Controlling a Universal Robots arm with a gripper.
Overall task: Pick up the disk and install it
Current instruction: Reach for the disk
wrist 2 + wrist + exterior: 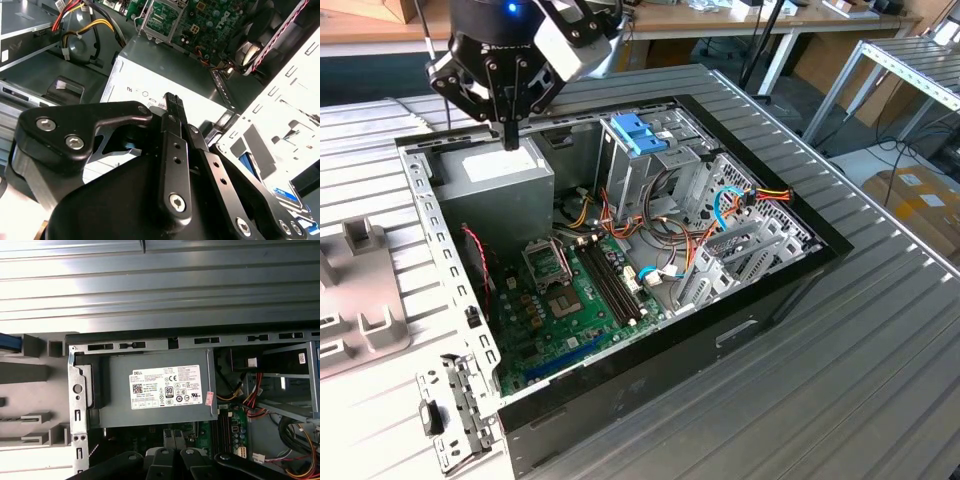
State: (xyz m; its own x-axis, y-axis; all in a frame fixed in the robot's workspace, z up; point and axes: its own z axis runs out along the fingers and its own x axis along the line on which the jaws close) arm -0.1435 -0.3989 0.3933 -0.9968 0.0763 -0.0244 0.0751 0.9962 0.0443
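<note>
There is one claw point(510, 142), one computer case point(720, 340), one power supply point(505, 178), one motherboard point(560, 312) and one blue latch point(638, 132).

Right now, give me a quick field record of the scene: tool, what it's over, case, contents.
tool: shut, nothing gripped, above grey metal power supply box with white label
power supply position: in a corner of the case
case: black open computer case on ribbed metal table
inside: green motherboard; blue plastic latch atop metal drive cage
exterior view's left: grey moulded fixture on table
</note>
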